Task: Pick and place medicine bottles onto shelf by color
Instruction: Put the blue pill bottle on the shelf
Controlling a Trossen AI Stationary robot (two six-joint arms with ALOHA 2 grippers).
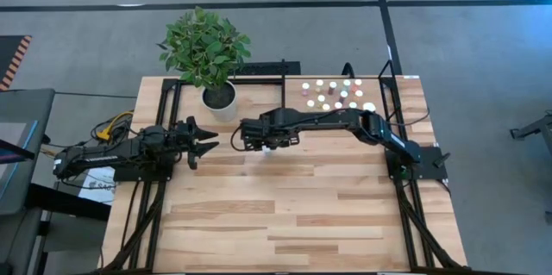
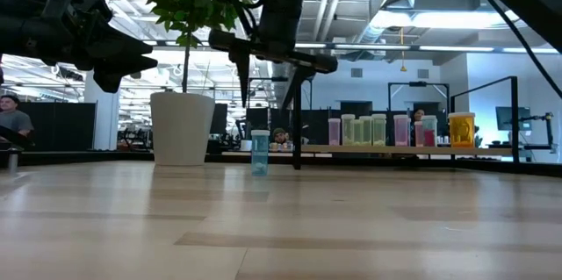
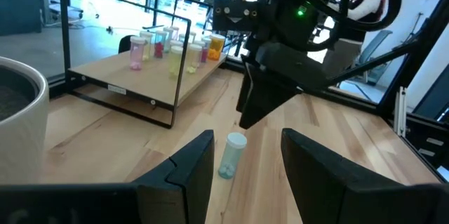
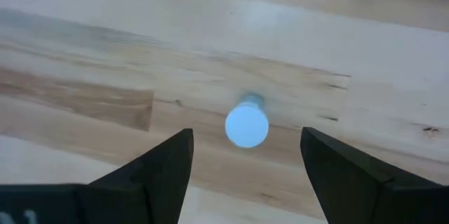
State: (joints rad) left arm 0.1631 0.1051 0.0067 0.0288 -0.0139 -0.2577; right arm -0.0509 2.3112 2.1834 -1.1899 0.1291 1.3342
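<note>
Bottle (image 4: 246,125) with white cap and pale blue-green body standing upright on plank tabletop (image 1: 285,215), apart from both fingers (image 4: 158,171) of right gripper (image 1: 244,134). Seen from straight above in right wrist view, cap centred in the gap, clear space on each side. Fingers spread wide, holding nothing. In low view, same bottle (image 2: 260,153) resting on the wood with fingertips hanging above cap height. Right arm stretched across the table from its base at the right edge, wrist turned down over the bottle.

Left gripper (image 1: 208,140) raised off the table just beside, pointed at the right gripper; bottle (image 3: 232,155) visible between its two dark fingers (image 3: 184,175) but farther off, not touched. Fingers partly open, nothing held.

Remaining medicine bottles (image 1: 336,94) grouped upright on shelf (image 1: 293,92) at the far right of the table, well apart from the lone bottle. White plant pot (image 1: 219,99) between shelf and left arm.
</note>
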